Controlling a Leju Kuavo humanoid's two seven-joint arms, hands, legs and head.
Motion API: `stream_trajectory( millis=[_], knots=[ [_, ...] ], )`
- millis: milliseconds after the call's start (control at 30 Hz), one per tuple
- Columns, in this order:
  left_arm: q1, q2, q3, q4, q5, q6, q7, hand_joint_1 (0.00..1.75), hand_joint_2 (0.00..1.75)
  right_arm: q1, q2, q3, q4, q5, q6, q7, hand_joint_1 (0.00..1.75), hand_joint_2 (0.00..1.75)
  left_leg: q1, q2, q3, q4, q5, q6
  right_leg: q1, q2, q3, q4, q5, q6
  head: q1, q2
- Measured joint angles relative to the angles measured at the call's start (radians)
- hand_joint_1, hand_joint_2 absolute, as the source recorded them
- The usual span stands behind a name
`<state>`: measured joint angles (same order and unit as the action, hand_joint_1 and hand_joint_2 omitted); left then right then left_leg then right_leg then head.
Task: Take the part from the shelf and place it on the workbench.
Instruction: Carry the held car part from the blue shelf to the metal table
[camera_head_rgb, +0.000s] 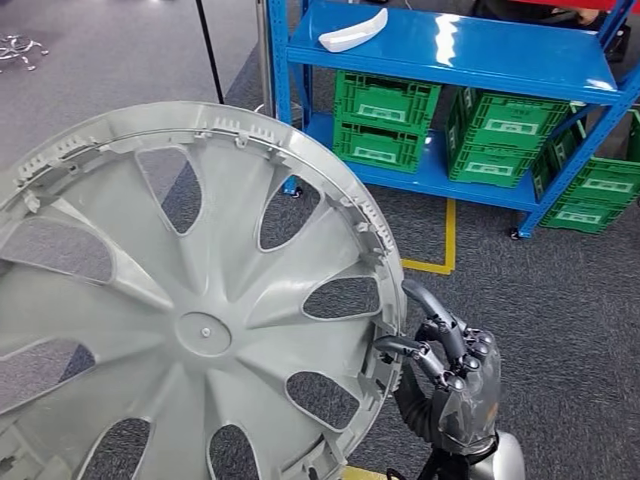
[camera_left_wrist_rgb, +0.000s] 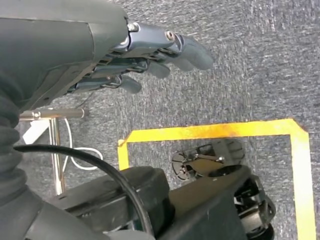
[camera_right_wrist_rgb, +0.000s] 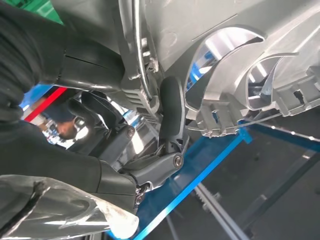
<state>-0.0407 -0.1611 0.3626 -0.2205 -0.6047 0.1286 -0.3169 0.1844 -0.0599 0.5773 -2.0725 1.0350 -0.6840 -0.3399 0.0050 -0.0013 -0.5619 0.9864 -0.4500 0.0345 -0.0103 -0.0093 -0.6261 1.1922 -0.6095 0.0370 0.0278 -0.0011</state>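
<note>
One part in play: big grey wheel cover (camera_head_rgb: 189, 310), off the shelf (camera_head_rgb: 453, 50), held up on edge in front of the robot. Head view: right hand (camera_head_rgb: 445, 370) pinches the cover's rim at its right side, fingers hooked over the edge. Shelf sits behind w/ green crates (camera_head_rgb: 385, 115) and a white piece (camera_head_rgb: 353, 32) on top.

Left wrist view: left hand (camera_left_wrist_rgb: 151, 55) holds nothing, fingers straight, over grey carpet and yellow tape (camera_left_wrist_rgb: 211, 131).

Right wrist view: thumb (camera_right_wrist_rgb: 171, 107) pressed on the rim's inner side, shelf rail (camera_right_wrist_rgb: 196, 175) beyond.

Step, prob.: carrying. Next needs a turn toward the workbench w/ grip kept firm; one-handed hold on a wide disc could slip.
</note>
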Motion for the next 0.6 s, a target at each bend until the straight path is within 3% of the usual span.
stream_trajectory(
  millis=[33, 67, 100, 167, 233, 267, 333, 400, 433, 533, 567, 600],
  knots=[
    [0.001, 0.000, 0.001, 0.000, 0.001, 0.001, -0.001, 0.00, 1.75, 0.000, -0.001, 0.001, 0.001, -0.002, 0.000, 0.000, 1.75, 1.75, -0.002, -0.007, -0.003, 0.001, 0.001, 0.001, 0.000, 0.004, -0.028, 0.060, -0.021, 0.000, 0.000, 0.000],
    [0.003, 0.000, 0.002, 0.000, 0.001, 0.002, -0.001, 0.00, 1.75, -0.001, -0.002, 0.002, 0.003, -0.004, 0.000, 0.000, 1.75, 1.75, -0.003, -0.014, -0.004, 0.002, 0.002, 0.002, 0.000, 0.006, -0.042, 0.089, -0.023, -0.001, 0.000, 0.000],
    [0.005, 0.000, 0.004, 0.000, 0.002, 0.002, -0.001, 0.00, 1.75, -0.001, -0.002, 0.004, 0.004, -0.005, 0.000, 0.000, 1.75, 1.75, -0.004, -0.022, -0.005, 0.003, 0.003, 0.002, 0.000, 0.007, -0.035, 0.077, -0.004, -0.003, 0.000, 0.000],
    [0.006, 0.000, 0.006, 0.000, 0.002, 0.003, -0.002, 0.00, 1.75, -0.003, -0.003, 0.005, 0.006, -0.006, 0.000, 0.000, 1.75, 1.75, -0.005, -0.039, -0.005, 0.007, 0.003, 0.001, 0.000, 0.021, 0.028, -0.051, 0.066, -0.009, 0.000, 0.000],
    [0.006, -0.001, 0.008, 0.000, 0.002, 0.003, -0.003, 0.00, 1.75, -0.006, -0.003, 0.005, 0.006, -0.007, 0.000, 0.000, 1.75, 1.75, -0.008, -0.056, -0.012, 0.014, 0.004, -0.006, -0.002, 0.047, 0.088, -0.170, 0.103, -0.013, -0.001, 0.000],
    [0.006, -0.001, 0.009, 0.000, 0.002, 0.004, -0.003, 0.00, 1.75, -0.007, -0.004, 0.006, 0.007, -0.007, 0.000, 0.000, 1.75, 1.75, -0.008, -0.062, -0.017, 0.016, 0.006, -0.011, -0.001, 0.055, 0.099, -0.193, 0.104, -0.015, -0.001, 0.000],
    [0.009, 0.000, 0.012, 0.001, 0.002, 0.005, -0.004, 0.00, 1.75, -0.008, -0.004, 0.007, 0.008, -0.008, 0.000, 0.000, 1.75, 1.75, -0.007, -0.073, -0.025, 0.018, 0.011, -0.023, -0.002, 0.049, 0.103, -0.197, 0.105, -0.020, -0.002, 0.000],
    [0.013, 0.001, 0.015, 0.001, 0.004, 0.008, -0.004, 0.00, 1.75, -0.010, -0.004, 0.010, 0.009, -0.011, 0.000, 0.001, 1.75, 1.75, -0.007, -0.060, -0.035, 0.039, -0.004, -0.034, -0.005, 0.034, 0.103, -0.201, 0.110, -0.030, -0.005, 0.000],
    [0.013, 0.002, 0.016, 0.001, 0.005, 0.009, -0.005, 0.00, 1.75, -0.012, -0.004, 0.012, 0.010, -0.013, 0.000, 0.002, 1.75, 1.75, -0.007, -0.045, -0.051, 0.075, -0.028, -0.040, -0.008, 0.024, 0.103, -0.203, 0.111, -0.034, -0.007, 0.000],
    [0.013, 0.002, 0.017, 0.002, 0.005, 0.011, -0.006, 0.00, 1.75, -0.014, -0.005, 0.017, 0.015, -0.017, 0.000, 0.004, 1.75, 1.75, -0.001, -0.012, -0.134, 0.266, -0.119, -0.054, -0.007, -0.005, 0.103, -0.202, 0.111, -0.039, -0.012, 0.000],
    [0.014, 0.002, 0.018, 0.002, 0.005, 0.011, -0.007, 0.00, 1.75, -0.016, -0.005, 0.019, 0.018, -0.017, 0.000, 0.004, 1.75, 1.75, 0.001, -0.010, -0.150, 0.304, -0.128, -0.057, -0.007, -0.014, 0.103, -0.202, 0.110, -0.040, -0.012, 0.000],
    [0.015, 0.002, 0.020, 0.002, 0.005, 0.012, -0.007, 0.00, 1.75, -0.018, -0.005, 0.021, 0.020, -0.018, 0.000, 0.004, 1.75, 1.75, 0.002, -0.008, -0.147, 0.303, -0.117, -0.057, -0.007, -0.022, 0.103, -0.202, 0.110, -0.039, -0.012, 0.000]
  ],
)
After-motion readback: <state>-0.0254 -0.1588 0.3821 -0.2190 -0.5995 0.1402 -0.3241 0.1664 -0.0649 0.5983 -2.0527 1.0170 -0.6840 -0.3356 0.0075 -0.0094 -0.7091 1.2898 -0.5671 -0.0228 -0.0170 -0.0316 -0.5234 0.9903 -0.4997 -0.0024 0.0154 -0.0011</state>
